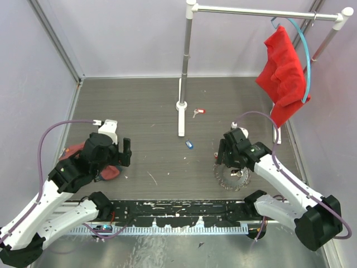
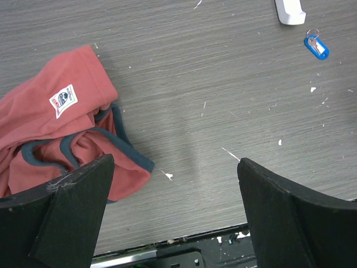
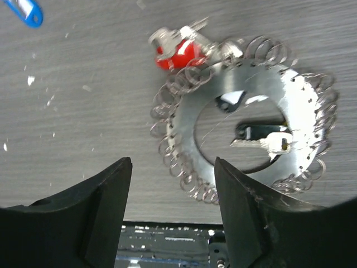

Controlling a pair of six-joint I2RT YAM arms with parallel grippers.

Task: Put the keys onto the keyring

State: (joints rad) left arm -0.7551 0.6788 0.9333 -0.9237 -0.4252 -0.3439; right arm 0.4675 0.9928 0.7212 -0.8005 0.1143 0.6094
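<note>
The keyring (image 3: 189, 120) is a flat silvery disc with a hole in the middle and small wire loops all around its rim; it lies on the table (image 1: 150, 106) at the near right (image 1: 233, 177). A red-tagged key (image 3: 177, 51) sits at its far rim, and a silver key (image 3: 266, 144) lies in its hole. A blue-tagged key (image 1: 189, 144) (image 2: 317, 46) (image 3: 25, 11) lies loose mid-table, and another red-tagged key (image 1: 198, 112) lies by the stand's foot. My right gripper (image 3: 173, 178) (image 1: 223, 161) hovers open over the ring's left rim. My left gripper (image 2: 174, 167) (image 1: 118, 159) is open and empty.
A crumpled red cloth with a dark hem (image 2: 56, 128) (image 1: 92, 162) lies under my left arm. A white upright stand (image 1: 182, 103) rises mid-table, and a red garment (image 1: 281, 72) hangs from its rail at the back right. A black rail (image 1: 178, 215) runs along the near edge.
</note>
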